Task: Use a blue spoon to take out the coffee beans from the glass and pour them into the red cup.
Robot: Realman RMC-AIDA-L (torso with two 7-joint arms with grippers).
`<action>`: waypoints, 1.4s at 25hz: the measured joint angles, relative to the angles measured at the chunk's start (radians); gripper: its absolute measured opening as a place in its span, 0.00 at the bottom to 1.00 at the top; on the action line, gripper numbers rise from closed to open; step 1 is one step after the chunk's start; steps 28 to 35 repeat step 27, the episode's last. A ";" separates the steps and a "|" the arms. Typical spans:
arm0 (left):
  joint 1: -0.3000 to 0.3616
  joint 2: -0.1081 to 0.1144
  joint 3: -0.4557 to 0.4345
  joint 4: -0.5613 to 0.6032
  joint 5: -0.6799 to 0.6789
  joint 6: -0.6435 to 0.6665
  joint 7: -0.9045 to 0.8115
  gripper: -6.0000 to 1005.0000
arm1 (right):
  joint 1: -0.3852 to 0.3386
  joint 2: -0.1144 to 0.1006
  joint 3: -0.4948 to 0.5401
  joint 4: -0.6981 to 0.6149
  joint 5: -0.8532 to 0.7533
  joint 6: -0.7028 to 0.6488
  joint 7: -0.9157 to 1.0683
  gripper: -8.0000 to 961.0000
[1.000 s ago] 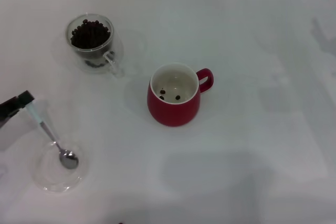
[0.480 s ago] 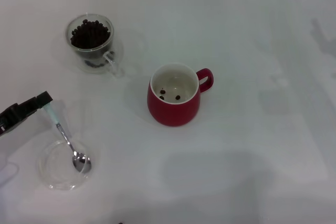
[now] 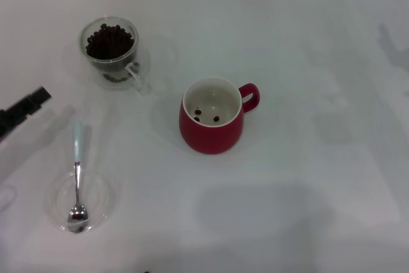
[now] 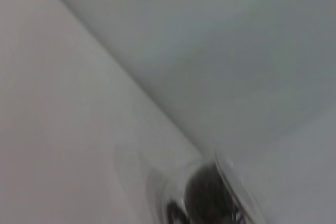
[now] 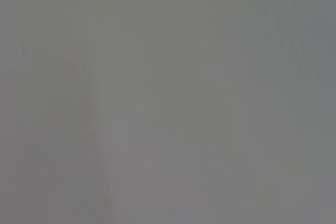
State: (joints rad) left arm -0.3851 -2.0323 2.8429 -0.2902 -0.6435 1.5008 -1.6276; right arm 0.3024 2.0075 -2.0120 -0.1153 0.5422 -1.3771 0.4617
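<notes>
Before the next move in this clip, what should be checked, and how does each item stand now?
1. Spoon free of any grip: ok; it lies with its bowl in the dish and its handle on the table.
2. Left gripper clear of the spoon: ok, it is apart at the table's left edge; whether its fingers are open: cannot tell.
3. Beans left in the glass: ok, a heap fills it.
4. Red cup upright: ok; a few beans lie inside.
5. Right gripper out of the way: ok, not in the head view.
6. Transfer finished: not ok.
</notes>
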 joint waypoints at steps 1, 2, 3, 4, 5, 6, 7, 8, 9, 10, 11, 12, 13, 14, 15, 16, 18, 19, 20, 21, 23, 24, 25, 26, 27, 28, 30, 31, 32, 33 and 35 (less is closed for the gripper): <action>0.001 0.001 0.000 0.000 -0.018 -0.001 0.003 0.42 | 0.000 0.000 -0.001 0.000 0.000 0.000 0.000 0.90; 0.003 0.002 0.000 -0.001 -0.038 -0.001 0.008 0.44 | 0.000 0.000 -0.001 -0.001 -0.001 -0.001 0.001 0.90; 0.007 0.003 0.000 -0.005 -0.067 -0.001 0.023 0.46 | 0.000 0.000 -0.002 -0.001 -0.001 -0.001 0.001 0.90; 0.013 0.005 -0.001 -0.012 -0.103 -0.002 0.045 0.49 | 0.000 0.000 -0.002 -0.001 -0.001 0.000 0.001 0.90; 0.018 0.005 -0.001 -0.018 -0.141 -0.005 0.077 0.51 | 0.000 0.001 -0.002 -0.001 0.000 0.001 0.001 0.90; 0.029 0.003 -0.001 -0.027 -0.205 -0.013 0.131 0.54 | 0.000 0.001 -0.002 -0.001 0.000 0.002 0.001 0.90; 0.039 0.001 -0.001 -0.033 -0.266 -0.028 0.202 0.57 | 0.000 0.001 -0.002 -0.001 0.001 0.003 0.001 0.90; 0.048 -0.005 -0.001 -0.036 -0.334 -0.051 0.287 0.61 | 0.000 0.001 -0.001 -0.001 0.001 0.004 0.002 0.90; 0.054 -0.016 -0.001 -0.036 -0.400 -0.080 0.380 0.65 | 0.000 0.001 -0.001 -0.001 0.001 0.005 0.002 0.90; 0.057 -0.027 -0.001 -0.033 -0.468 -0.114 0.480 0.69 | -0.001 0.001 0.000 -0.001 0.002 0.006 0.002 0.90; 0.060 -0.034 -0.001 -0.020 -0.529 -0.145 0.585 0.73 | -0.001 0.001 0.000 -0.001 0.001 0.007 0.002 0.90; 0.061 -0.042 -0.001 0.000 -0.593 -0.176 0.687 0.77 | -0.001 0.002 -0.001 -0.001 0.000 0.007 0.002 0.90; 0.063 -0.043 -0.001 0.035 -0.646 -0.197 0.786 0.82 | 0.000 0.002 -0.005 -0.002 -0.003 0.009 0.002 0.90; 0.063 -0.043 -0.001 0.075 -0.703 -0.216 0.896 0.88 | 0.000 0.002 -0.005 -0.002 -0.003 0.009 0.002 0.90; 0.062 -0.043 0.000 0.111 -0.751 -0.227 0.999 0.88 | 0.001 0.002 -0.007 -0.002 -0.004 0.011 0.002 0.90; 0.060 -0.042 0.000 0.145 -0.795 -0.231 1.091 0.88 | 0.001 0.002 -0.007 -0.002 -0.005 0.013 0.002 0.90; 0.056 -0.042 0.000 0.173 -0.828 -0.231 1.161 0.88 | 0.002 0.003 -0.008 -0.003 -0.005 0.017 0.002 0.90; 0.047 -0.042 0.000 0.212 -0.878 -0.219 1.266 0.88 | 0.003 0.004 -0.009 -0.003 -0.005 0.017 0.002 0.90; 0.045 -0.042 0.000 0.216 -0.886 -0.216 1.277 0.88 | 0.004 0.004 -0.009 -0.003 -0.005 0.017 0.002 0.90; 0.042 -0.042 0.000 0.221 -0.894 -0.212 1.289 0.88 | 0.004 0.004 -0.009 -0.003 -0.005 0.017 0.002 0.90; 0.036 -0.042 0.000 0.226 -0.898 -0.210 1.295 0.88 | 0.003 0.004 -0.010 -0.003 -0.005 0.018 0.002 0.90; 0.032 -0.042 0.000 0.229 -0.898 -0.210 1.295 0.88 | 0.002 0.004 -0.010 -0.003 -0.005 0.018 0.002 0.90; 0.028 -0.042 -0.001 0.230 -0.900 -0.209 1.295 0.88 | 0.001 0.004 -0.010 -0.003 -0.005 0.020 0.002 0.90; 0.025 -0.042 0.000 0.231 -0.904 -0.209 1.293 0.88 | 0.002 0.004 -0.010 -0.003 -0.004 0.024 0.002 0.90; 0.023 -0.042 -0.001 0.235 -0.907 -0.208 1.292 0.88 | 0.005 0.004 -0.010 -0.003 -0.003 0.032 0.002 0.90; 0.023 -0.042 -0.001 0.235 -0.907 -0.208 1.292 0.88 | 0.005 0.004 -0.010 -0.003 -0.003 0.032 0.002 0.90; 0.023 -0.042 -0.001 0.235 -0.907 -0.208 1.292 0.88 | 0.005 0.004 -0.010 -0.003 -0.003 0.032 0.002 0.90; 0.023 -0.042 -0.001 0.235 -0.907 -0.208 1.292 0.88 | 0.005 0.004 -0.010 -0.003 -0.003 0.032 0.002 0.90; 0.023 -0.042 -0.001 0.235 -0.907 -0.208 1.292 0.88 | 0.005 0.004 -0.010 -0.003 -0.003 0.032 0.002 0.90; 0.023 -0.042 -0.001 0.235 -0.907 -0.208 1.292 0.88 | 0.005 0.004 -0.010 -0.003 -0.003 0.032 0.002 0.90; 0.023 -0.042 -0.001 0.235 -0.907 -0.208 1.292 0.88 | 0.005 0.004 -0.010 -0.003 -0.003 0.032 0.002 0.90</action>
